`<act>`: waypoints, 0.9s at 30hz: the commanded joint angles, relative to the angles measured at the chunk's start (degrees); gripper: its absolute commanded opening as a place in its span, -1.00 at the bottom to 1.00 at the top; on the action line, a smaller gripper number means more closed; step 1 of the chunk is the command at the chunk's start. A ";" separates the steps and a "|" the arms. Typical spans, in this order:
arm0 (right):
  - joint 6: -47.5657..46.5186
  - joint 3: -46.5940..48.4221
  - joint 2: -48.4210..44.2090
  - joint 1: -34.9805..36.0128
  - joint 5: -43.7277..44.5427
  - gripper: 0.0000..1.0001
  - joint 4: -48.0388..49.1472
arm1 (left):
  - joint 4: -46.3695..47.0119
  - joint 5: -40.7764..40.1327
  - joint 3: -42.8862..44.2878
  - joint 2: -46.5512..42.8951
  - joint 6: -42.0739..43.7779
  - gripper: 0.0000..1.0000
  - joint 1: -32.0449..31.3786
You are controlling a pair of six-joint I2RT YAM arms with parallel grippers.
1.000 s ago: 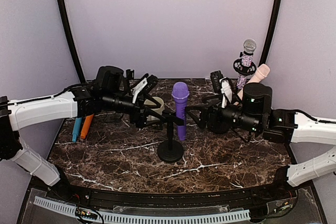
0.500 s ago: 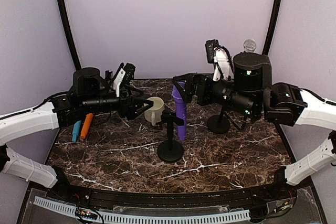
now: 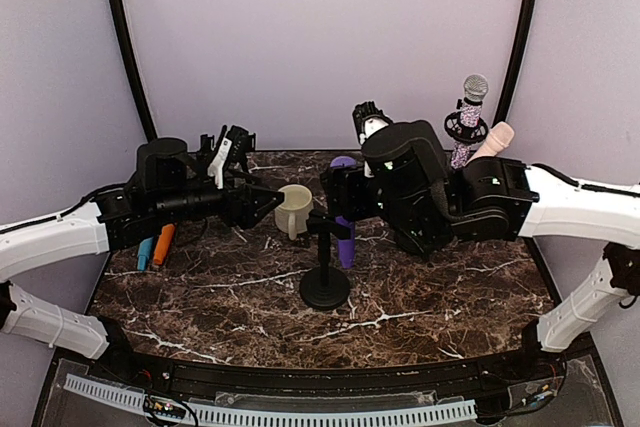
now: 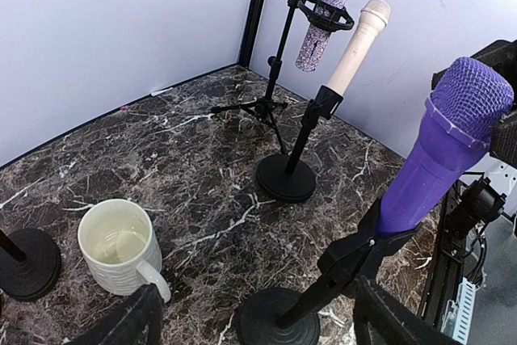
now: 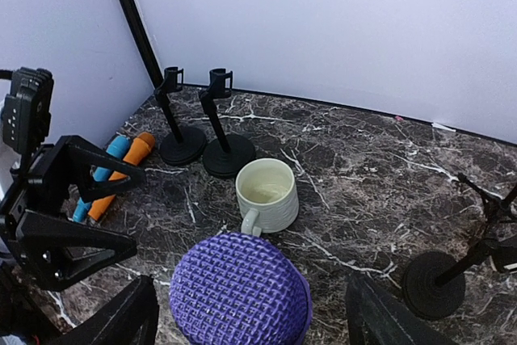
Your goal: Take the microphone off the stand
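The purple microphone (image 3: 345, 242) stands upright in the black clip of its round-based stand (image 3: 325, 289) at the table's middle. My right gripper (image 3: 344, 190) is level with its head, pointing mostly sideways. In the right wrist view the purple mesh head (image 5: 240, 288) sits between the two fingers (image 5: 121, 321), with a gap on each side, so the gripper is open. My left gripper (image 3: 268, 205) is open left of the stand, beside the cup, holding nothing. In the left wrist view the microphone (image 4: 440, 159) leans in the clip (image 4: 363, 248) above the base (image 4: 279, 319).
A cream cup (image 3: 295, 209) stands just left of the stand. A glitter microphone (image 3: 468, 112) and a beige one (image 3: 495, 139) sit on stands at back right. Blue and orange microphones (image 3: 155, 245) lie at far left. Two bare stands (image 5: 202, 147) are behind the cup.
My right arm has swung in from the right and up, so its gripper is now level with the purple microphone's head. My left gripper has drawn back a little to the left.
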 commanded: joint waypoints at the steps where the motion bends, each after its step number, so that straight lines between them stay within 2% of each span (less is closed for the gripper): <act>1: 1.47 1.94 0.25 0.87 3.91 0.53 -1.08 | -0.14 -1.29 -1.02 -2.24 -0.77 0.67 -0.14; 7: 0.68 1.16 0.50 0.89 2.68 0.30 0.13 | -1.80 -0.12 -0.40 -1.57 -0.23 0.67 -0.10; 10: -1.39 -1.00 -1.05 0.86 -0.43 0.10 4.32 | -3.24 -0.31 0.18 -0.91 0.47 0.67 -0.15; 13: -3.44 -3.56 -3.12 0.71 -2.89 -0.02 8.34 | -4.42 -0.22 0.68 -0.02 1.57 0.67 -0.08; 16: -7.13 -6.23 -5.29 0.21 -6.82 -0.08 12.34 | -4.06 3.27 0.84 0.28 3.26 0.67 -0.13; 19: -10.20 -8.92 -7.57 -1.63 -12.84 -0.12 15.41 | -3.80 10.24 1.44 1.20 5.52 0.67 -0.39; 23: -12.78 -12.42 -11.19 -5.92 -22.78 -0.15 19.43 | -5.51 11.46 3.23 3.38 8.08 0.69 -2.95; 27: -14.57 -12.65 -12.49 -7.45 -26.67 -0.15 19.54 | -5.75 11.19 5.04 5.18 9.40 0.72 -6.10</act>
